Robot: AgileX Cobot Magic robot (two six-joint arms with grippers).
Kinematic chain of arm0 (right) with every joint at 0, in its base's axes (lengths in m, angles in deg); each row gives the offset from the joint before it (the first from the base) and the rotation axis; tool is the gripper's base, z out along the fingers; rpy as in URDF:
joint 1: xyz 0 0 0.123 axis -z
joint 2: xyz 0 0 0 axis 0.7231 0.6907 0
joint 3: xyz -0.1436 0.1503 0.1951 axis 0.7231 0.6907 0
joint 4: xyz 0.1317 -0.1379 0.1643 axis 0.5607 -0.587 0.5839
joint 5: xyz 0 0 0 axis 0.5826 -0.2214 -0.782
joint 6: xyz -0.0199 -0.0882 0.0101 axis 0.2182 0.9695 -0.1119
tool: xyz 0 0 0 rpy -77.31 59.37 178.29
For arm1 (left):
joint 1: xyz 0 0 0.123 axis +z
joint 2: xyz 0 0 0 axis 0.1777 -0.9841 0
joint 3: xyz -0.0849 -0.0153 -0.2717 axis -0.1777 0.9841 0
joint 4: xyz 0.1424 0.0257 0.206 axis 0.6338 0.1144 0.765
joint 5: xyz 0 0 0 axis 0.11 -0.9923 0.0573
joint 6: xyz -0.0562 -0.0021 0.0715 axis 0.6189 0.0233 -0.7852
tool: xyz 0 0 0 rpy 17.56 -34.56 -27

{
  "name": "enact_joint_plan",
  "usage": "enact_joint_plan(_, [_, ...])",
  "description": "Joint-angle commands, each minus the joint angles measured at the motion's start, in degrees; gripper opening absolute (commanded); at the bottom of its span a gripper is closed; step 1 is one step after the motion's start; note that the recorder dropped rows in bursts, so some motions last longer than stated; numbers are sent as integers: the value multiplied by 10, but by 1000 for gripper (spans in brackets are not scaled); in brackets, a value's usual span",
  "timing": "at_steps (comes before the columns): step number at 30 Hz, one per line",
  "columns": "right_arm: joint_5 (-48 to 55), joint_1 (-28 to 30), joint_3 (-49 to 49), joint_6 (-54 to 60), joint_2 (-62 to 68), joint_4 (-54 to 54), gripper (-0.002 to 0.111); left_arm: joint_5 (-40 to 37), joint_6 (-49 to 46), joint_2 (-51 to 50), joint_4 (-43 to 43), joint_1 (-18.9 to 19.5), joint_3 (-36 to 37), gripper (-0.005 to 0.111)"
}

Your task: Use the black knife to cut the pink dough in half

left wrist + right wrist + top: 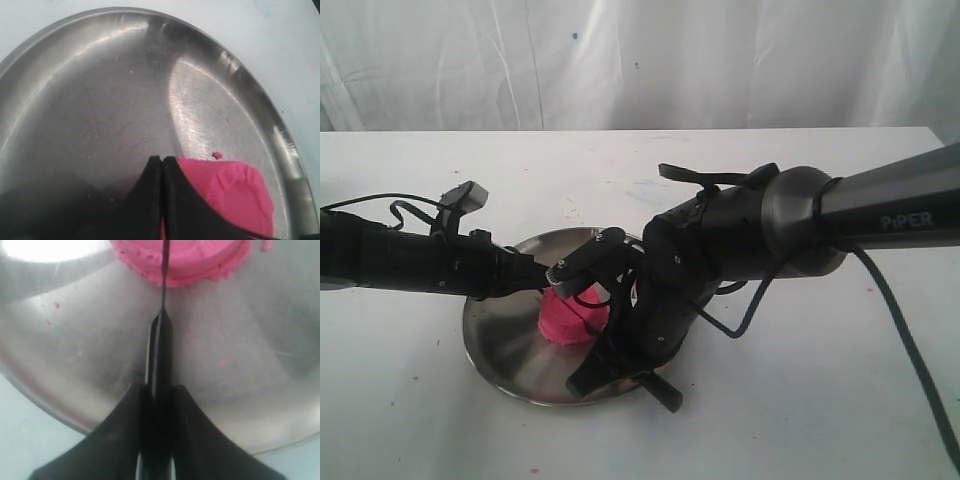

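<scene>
Bright pink dough (pixel 185 260), black knife (pixel 161 340), silvery steel plate (pixel 100 90), white table (pixel 800 400).

— What sort of place is this?
— A staged robot workspace: a plain white table (pixel 800 420) flecked with pink, a white cloth backdrop (pixel 640 60), and two black arms.

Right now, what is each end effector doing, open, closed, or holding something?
Left end effector: closed, fingers together, holding nothing, beside the pink dough.
Right end effector: closed on the black knife.

Both arms crowd the pink dough (pixel 572 318); steel plate's (pixel 500 345) left half open
</scene>
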Motion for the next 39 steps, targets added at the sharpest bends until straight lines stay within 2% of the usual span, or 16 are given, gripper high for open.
enact_joint_plan(1, [4, -1, -2, 2, 6, -3, 0, -13, 2, -1, 5, -2, 4, 0])
enact_joint_plan(14, [2, -1, -2, 2, 15, -3, 0, -13, 0, -1, 1, -1, 4, 0])
enact_joint_plan(23, [4, -1, -3, 2, 15, -3, 0, 0, 1, 37, 8, 0, -9, 0])
enact_joint_plan(39, [120, -1, -49, 2, 12, -25, 0, 16, 2, 46, 9, 0, -9, 0])
